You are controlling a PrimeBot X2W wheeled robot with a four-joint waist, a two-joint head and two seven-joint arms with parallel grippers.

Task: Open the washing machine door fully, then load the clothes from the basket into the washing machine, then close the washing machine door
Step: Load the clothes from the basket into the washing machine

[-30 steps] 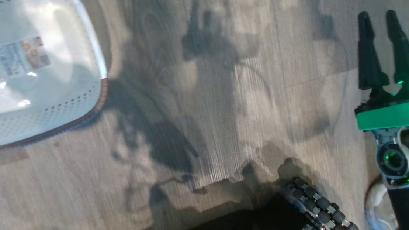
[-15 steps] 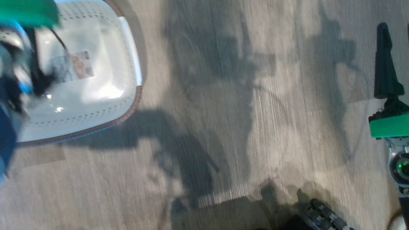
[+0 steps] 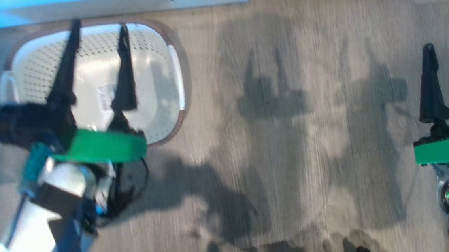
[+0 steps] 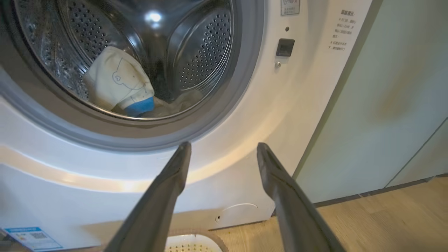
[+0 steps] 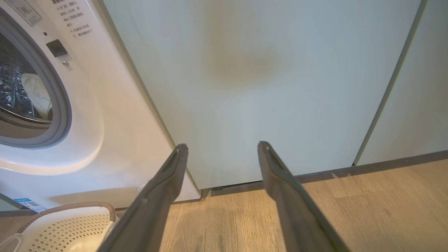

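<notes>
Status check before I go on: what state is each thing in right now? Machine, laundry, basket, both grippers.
washing machine: drum mouth uncovered, nothing across it.
clothes: lying inside the drum.
basket: upright on the floor, no clothes seen in it.
round flap: open.
left gripper: open, empty, above the basket.
right gripper: open, empty, above bare floor.
</notes>
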